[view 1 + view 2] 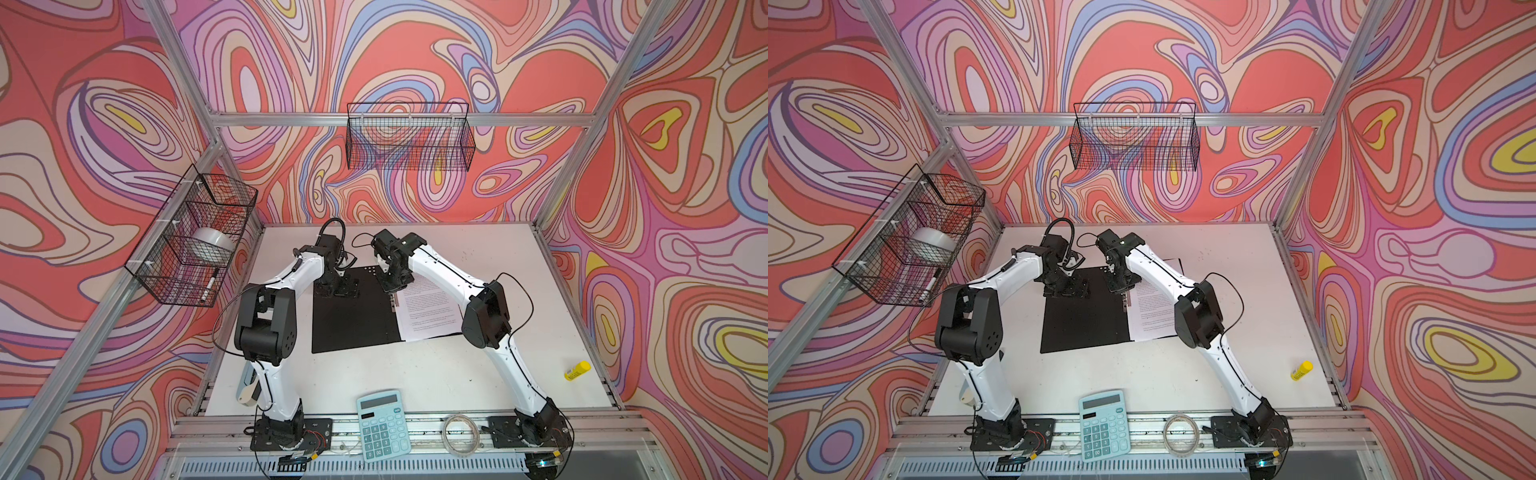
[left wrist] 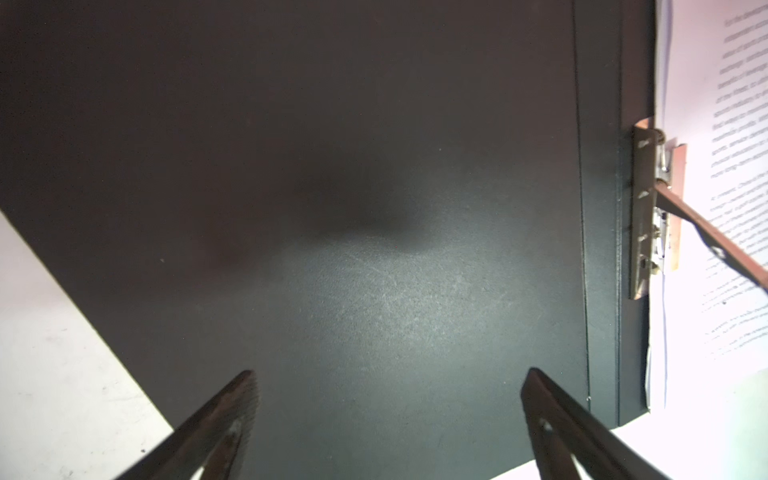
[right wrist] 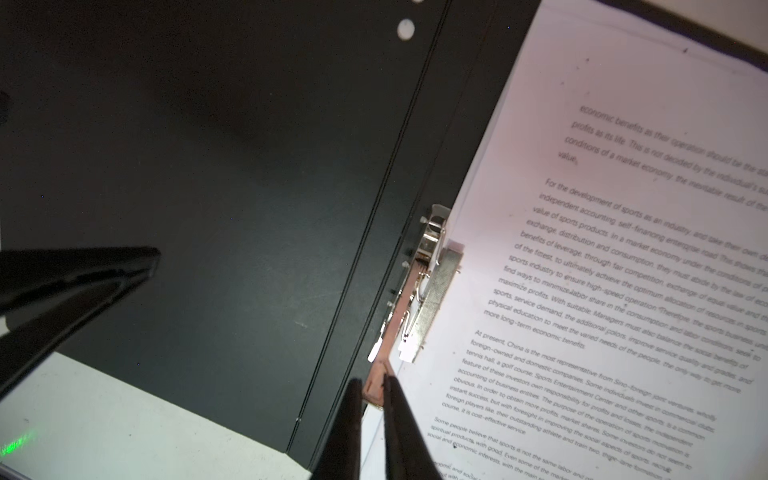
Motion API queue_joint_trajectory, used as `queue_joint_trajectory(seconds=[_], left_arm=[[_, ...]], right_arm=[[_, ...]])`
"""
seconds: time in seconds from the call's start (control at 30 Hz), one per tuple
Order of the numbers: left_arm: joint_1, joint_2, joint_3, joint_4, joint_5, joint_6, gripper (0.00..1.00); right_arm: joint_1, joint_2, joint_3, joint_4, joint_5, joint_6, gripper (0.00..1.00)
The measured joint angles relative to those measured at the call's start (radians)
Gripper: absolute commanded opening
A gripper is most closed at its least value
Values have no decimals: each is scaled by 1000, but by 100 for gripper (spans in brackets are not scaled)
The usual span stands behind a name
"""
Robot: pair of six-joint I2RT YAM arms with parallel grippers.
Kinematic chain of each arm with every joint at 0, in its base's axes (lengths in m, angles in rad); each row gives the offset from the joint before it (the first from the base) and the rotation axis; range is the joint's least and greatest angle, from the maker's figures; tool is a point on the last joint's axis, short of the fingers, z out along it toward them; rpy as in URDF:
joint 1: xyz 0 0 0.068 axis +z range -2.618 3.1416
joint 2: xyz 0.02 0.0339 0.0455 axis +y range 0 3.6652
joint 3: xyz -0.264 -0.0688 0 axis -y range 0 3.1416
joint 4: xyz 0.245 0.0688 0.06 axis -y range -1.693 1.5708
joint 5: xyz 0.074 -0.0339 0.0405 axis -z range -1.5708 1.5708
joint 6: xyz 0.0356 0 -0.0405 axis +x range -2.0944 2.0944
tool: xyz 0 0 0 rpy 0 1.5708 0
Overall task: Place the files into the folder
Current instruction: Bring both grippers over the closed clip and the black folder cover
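Note:
The folder (image 1: 353, 316) (image 1: 1084, 320) lies open on the table, black inside up. The files (image 1: 428, 307) (image 3: 602, 291), white printed sheets, rest on its right half, their left edge at the metal spine clip (image 3: 428, 291) (image 2: 648, 216). My right gripper (image 3: 372, 384) (image 1: 390, 291) is shut on the tip of the clip's coppery lever (image 3: 376, 390). My left gripper (image 2: 388, 374) (image 1: 338, 291) stands open just over the far part of the bare left flap (image 2: 332, 208), nothing between its fingers.
A teal calculator (image 1: 383, 424) and a coil of clear tubing (image 1: 459, 434) lie at the front rail. A yellow glue stick (image 1: 577, 370) sits near the right edge. Wire baskets hang on the left wall (image 1: 195, 237) and back wall (image 1: 409, 137).

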Motion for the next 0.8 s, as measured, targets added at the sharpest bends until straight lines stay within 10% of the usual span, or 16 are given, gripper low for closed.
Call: queue_joint_trajectory(seconds=[0.8], left_arm=[[1,18,7,-1,-6,2,99]], right_arm=[[0,34,33,-24,5,-23,12]])
